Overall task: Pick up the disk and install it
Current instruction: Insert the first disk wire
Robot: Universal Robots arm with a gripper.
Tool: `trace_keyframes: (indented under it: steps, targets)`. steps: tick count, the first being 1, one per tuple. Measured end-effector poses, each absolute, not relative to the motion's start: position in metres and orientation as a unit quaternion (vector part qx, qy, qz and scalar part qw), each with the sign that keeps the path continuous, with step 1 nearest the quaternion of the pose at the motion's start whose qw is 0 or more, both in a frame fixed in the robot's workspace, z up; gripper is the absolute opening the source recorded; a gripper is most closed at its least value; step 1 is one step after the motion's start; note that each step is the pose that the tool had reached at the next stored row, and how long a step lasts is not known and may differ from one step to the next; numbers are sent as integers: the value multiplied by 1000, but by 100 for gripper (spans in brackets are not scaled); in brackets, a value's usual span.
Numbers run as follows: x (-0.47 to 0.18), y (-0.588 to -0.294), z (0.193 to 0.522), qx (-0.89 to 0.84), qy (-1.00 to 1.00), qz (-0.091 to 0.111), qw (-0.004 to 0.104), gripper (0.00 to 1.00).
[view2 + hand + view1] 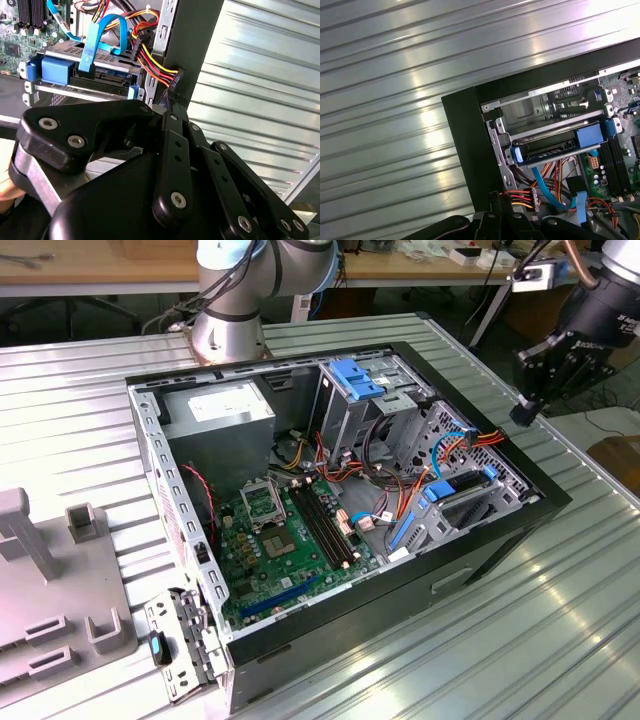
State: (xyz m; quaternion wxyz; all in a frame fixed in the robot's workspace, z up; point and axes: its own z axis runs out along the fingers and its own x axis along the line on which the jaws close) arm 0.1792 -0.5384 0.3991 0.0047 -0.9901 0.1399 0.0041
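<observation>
- Inside the open computer case point(545, 502), at the corner toward the exterior view's right, the disk point(462, 492) lies flat in a grey metal bay, its blue carrier frame showing at both ends.
- Both wrist views show the disk point(100, 76) point(555, 146) seated in that bay, with a blue data cable's plug loose above it.
- Just beside that cable, a bundle of red, yellow and orange power wires point(150, 57) runs past the bay, its black connector loose on the case's rim.
- Next to the bay, toward the exterior view's left, the green motherboard point(290, 540) covers the case floor, with the grey power supply point(225, 405) at the far corner.
- Behind the disk's bay stands a taller drive cage point(350, 400) topped by a blue latch.
- Off the case, at the exterior view's right, the gripper point(524, 412) hangs above the ribbed metal counter point(480, 640), near the case rim but apart from it.
- Its black fingers look pressed together and pinch nothing; in the second wrist view the gripper point(175, 102) points toward the case's corner post.
- At the exterior view's left, a grey fixture point(50, 580) rests on the counter, well apart from the disk.
</observation>
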Motion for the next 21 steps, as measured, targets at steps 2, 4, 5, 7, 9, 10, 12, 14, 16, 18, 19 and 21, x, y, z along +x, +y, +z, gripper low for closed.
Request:
trace_keyframes:
  steps: [2, 4, 5, 7, 9, 10, 12, 14, 16, 18, 19, 21]
  targets:
    - [179, -537, 398, -989, 149, 4, 5, 17]
    - [179, -536, 397, -988, 155, 4, 5, 24]
    - [179, -535, 397, -988, 157, 4, 5, 24]
    - [179, -534, 396, -987, 161, 4, 5, 25]
    - [179, -534, 393, -987, 162, 4, 6, 32]
    - [179, -534, 391, -987, 162, 4, 6, 32]
    - [180, -534, 386, -987, 162, 3, 7, 32]
    - [180, -534, 384, -987, 162, -1, 8, 32]
    - [179, -534, 382, -987, 162, -7, 9, 32]
    - [177, -534, 380, -987, 162, -16, 10, 32]
    - [177, -534, 380, -987, 162, -19, 11, 32]
    - [173, -534, 378, -986, 161, -26, 12, 32]
